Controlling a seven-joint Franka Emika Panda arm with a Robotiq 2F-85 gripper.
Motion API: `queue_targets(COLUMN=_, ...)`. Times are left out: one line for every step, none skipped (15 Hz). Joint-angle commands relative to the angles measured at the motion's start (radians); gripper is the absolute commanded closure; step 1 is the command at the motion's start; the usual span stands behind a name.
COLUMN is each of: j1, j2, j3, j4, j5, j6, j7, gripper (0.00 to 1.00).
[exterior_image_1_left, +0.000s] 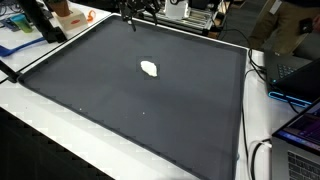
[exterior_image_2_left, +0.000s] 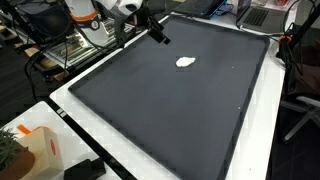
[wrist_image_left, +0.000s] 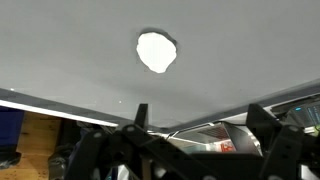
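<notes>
A small white lump (exterior_image_1_left: 150, 69) (exterior_image_2_left: 186, 62) lies alone near the middle of a large black mat (exterior_image_1_left: 120, 110) (exterior_image_2_left: 150, 110). My gripper (exterior_image_1_left: 135, 12) (exterior_image_2_left: 158, 33) hangs above the mat's edge, well away from the lump. In the wrist view the lump (wrist_image_left: 156, 51) shows as a white blob on the grey surface, ahead of my gripper (wrist_image_left: 200, 120). Its two dark fingers (wrist_image_left: 141, 115) stand wide apart with nothing between them. The gripper is open and touches nothing.
The mat covers a white table (exterior_image_1_left: 60, 135). Laptops (exterior_image_1_left: 300, 75) and cables (exterior_image_1_left: 262, 150) sit along one side. A box (exterior_image_1_left: 70, 14) and blue items stand past a far corner. A carton with a plant (exterior_image_2_left: 35, 150) occupies a near corner. A wire rack (exterior_image_2_left: 60, 45) stands beside the table.
</notes>
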Motion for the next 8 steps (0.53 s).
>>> queue_targets(j1=0.164, j2=-0.038, j3=-0.123, j4=0.027, j5=0.107, j6=0.103, j7=-0.057, gripper=0.0)
queue_targets(j1=0.198, j2=-0.044, j3=-0.152, j4=0.036, j5=0.12, j6=0.106, j7=-0.047, gripper=0.0)
queue_targets(j1=0.129, j2=-0.008, j3=-0.087, j4=0.019, j5=0.073, j6=0.072, j7=-0.017, gripper=0.0)
queue_targets(j1=0.161, j2=-0.011, j3=-0.111, j4=0.025, j5=0.086, j6=0.083, j7=-0.017, gripper=0.0)
queue_targets(j1=0.178, j2=-0.012, j3=-0.124, j4=0.03, j5=0.091, j6=0.085, j7=-0.017, gripper=0.0)
queue_targets(j1=0.185, j2=-0.012, j3=-0.13, j4=0.032, j5=0.093, j6=0.085, j7=-0.017, gripper=0.0)
queue_targets(j1=0.186, j2=-0.012, j3=-0.133, j4=0.034, j5=0.094, j6=0.085, j7=-0.017, gripper=0.0)
queue_targets(j1=0.213, j2=-0.035, j3=-0.141, j4=0.04, j5=0.121, j6=0.139, j7=-0.042, gripper=0.0)
